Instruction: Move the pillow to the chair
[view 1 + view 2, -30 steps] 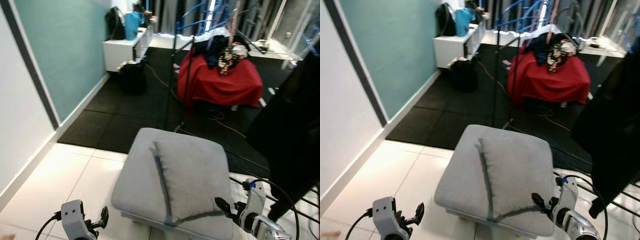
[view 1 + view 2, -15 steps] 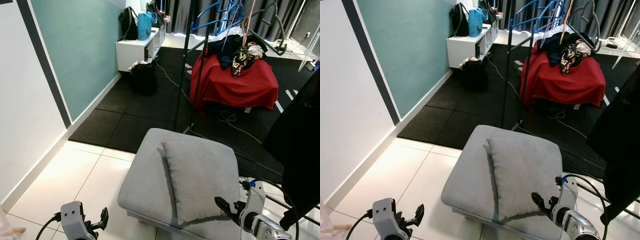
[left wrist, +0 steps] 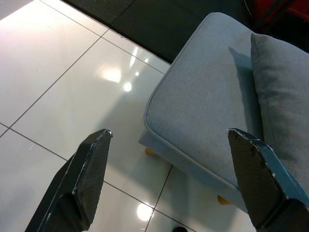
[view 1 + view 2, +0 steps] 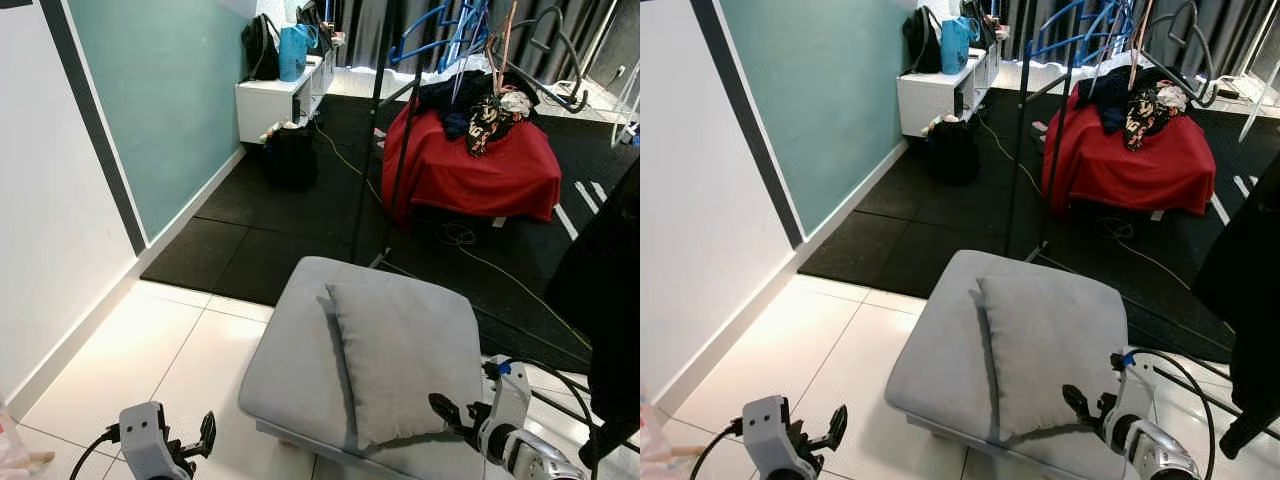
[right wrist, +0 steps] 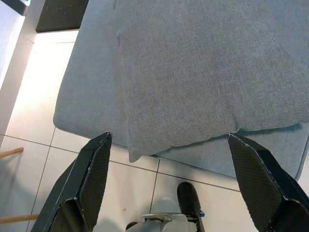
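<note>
Pillow (image 4: pixel 405 355) is lying lengthwise along the grey ottoman's (image 4: pixel 295 360) right edge, its near corner just ahead of the nearer, wide-open right gripper (image 4: pixel 447 412).

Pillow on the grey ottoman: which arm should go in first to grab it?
Right, probably. The right gripper is open beside the pillow's near corner, and its wrist view looks straight onto the pillow. The left gripper, also open, hangs over white floor tiles, off the ottoman's bare side.
</note>
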Robot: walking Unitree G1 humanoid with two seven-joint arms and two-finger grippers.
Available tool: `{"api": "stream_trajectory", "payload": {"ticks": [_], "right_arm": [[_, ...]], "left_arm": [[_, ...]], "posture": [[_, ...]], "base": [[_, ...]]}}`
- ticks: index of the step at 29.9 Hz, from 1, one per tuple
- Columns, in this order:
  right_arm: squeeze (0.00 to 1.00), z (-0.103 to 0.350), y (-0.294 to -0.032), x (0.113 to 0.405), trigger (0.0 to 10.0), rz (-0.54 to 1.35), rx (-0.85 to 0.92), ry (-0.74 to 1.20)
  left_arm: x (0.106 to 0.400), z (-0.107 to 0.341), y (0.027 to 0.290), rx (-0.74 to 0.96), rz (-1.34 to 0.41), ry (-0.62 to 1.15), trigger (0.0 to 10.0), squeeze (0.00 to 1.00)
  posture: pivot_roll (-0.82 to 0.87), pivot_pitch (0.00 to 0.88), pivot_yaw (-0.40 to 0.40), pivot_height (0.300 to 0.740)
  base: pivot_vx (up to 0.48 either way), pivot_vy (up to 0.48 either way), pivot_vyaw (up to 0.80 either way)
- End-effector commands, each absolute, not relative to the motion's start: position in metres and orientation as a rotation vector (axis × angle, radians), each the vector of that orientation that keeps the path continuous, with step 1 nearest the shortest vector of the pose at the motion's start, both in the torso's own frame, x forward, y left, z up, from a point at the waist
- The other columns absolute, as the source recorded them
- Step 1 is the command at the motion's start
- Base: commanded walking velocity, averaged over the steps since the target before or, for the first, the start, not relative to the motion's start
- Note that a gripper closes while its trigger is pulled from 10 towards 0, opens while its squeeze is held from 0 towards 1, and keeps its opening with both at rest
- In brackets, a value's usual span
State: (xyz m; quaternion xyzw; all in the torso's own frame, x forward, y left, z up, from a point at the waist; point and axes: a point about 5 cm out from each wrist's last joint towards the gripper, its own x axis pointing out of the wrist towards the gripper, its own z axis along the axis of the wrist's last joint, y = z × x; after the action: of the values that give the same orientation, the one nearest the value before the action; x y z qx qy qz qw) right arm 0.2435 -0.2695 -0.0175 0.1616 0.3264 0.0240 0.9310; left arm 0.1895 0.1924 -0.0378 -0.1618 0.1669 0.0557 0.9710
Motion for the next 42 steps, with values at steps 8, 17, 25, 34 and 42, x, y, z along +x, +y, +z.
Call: {"api": "stream_trajectory", "payload": {"ticks": [8,17,25,34,42], "right_arm": [[0.00,-0.0185,-0.2705,0.2415,10.0,0.047,0.334,0.672],[0.00,-0.0178,-0.2718,0.2415,10.0,0.044,0.338,0.669],[0.00,-0.0177,-0.2719,0.2414,10.0,0.044,0.343,0.667],[0.00,-0.0176,-0.2722,0.2413,10.0,0.045,0.342,0.668],[0.00,-0.0178,-0.2724,0.2408,10.0,0.046,0.341,0.670]], "left_arm": [[0.1862,-0.0380,0.1906,-0.321,0.109,0.332,10.0,0.00],[0.1855,-0.0360,0.1901,-0.322,0.105,0.322,10.0,0.00],[0.1854,-0.0351,0.1900,-0.322,0.106,0.319,10.0,0.00],[0.1855,-0.0337,0.1891,-0.324,0.105,0.316,10.0,0.00],[0.1852,-0.0336,0.1885,-0.325,0.100,0.317,10.0,0.00]], "posture": [[-0.12,0.000,-0.040,0.740],[-0.12,0.000,-0.036,0.740],[-0.12,0.000,-0.035,0.740],[-0.12,0.000,-0.040,0.740],[-0.12,0.000,-0.038,0.740]], "base": [[0.000,0.000,0.00],[0.000,0.000,0.00],[0.000,0.000,0.00],[0.000,0.000,0.00],[0.000,0.000,0.00]]}}
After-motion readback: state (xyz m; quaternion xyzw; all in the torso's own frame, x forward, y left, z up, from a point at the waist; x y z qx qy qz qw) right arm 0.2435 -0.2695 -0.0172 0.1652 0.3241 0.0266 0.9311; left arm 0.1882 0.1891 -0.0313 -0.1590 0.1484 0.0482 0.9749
